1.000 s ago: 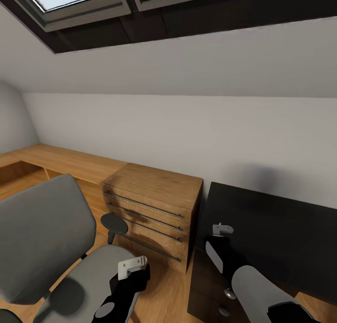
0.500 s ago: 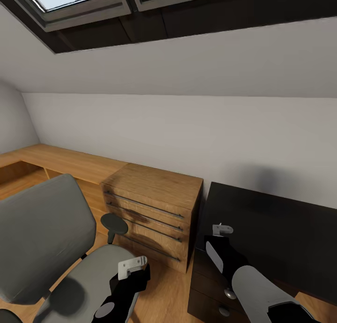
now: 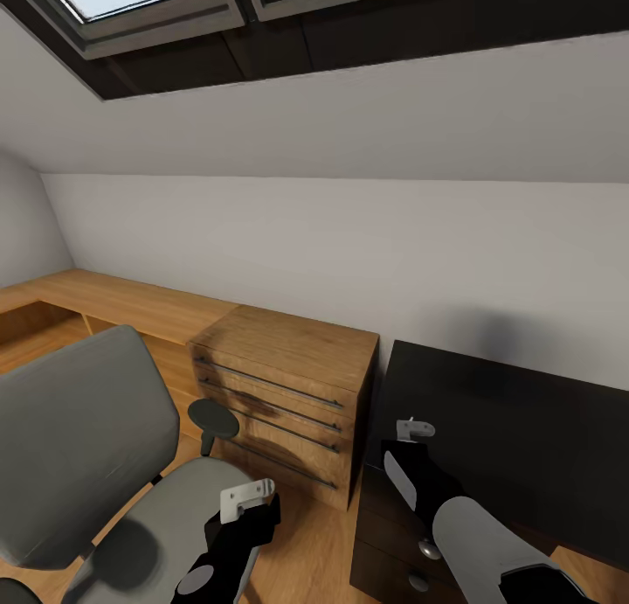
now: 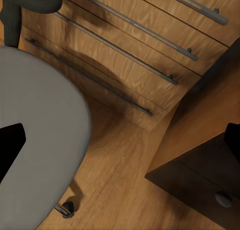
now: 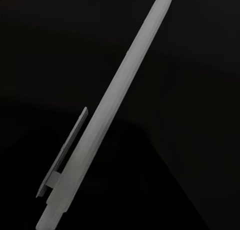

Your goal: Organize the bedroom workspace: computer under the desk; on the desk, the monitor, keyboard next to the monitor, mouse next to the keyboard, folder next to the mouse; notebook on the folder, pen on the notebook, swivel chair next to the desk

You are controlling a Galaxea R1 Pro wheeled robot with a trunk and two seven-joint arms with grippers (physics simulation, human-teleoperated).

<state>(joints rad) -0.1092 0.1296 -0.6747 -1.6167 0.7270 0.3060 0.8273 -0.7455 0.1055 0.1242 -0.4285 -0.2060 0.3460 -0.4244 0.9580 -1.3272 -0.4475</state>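
- While the pen (image 5: pixel 112 110) filled the right wrist view against black, it seemingly lay on the desk (image 3: pixel 524 429), so the pen step looked in hand.
- Right gripper (image 3: pixel 414 429) hovered over the desk's near corner; whether its claw was spread, I could not tell.
- Left gripper (image 3: pixel 247 497) hung beside the desk, over the swivel chair (image 3: pixel 83 447); claw state unclear.
- Next, judging so: a centred descent, pinching the pen.

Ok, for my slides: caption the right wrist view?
Pale grey pen with a clip, close up against a black surface.
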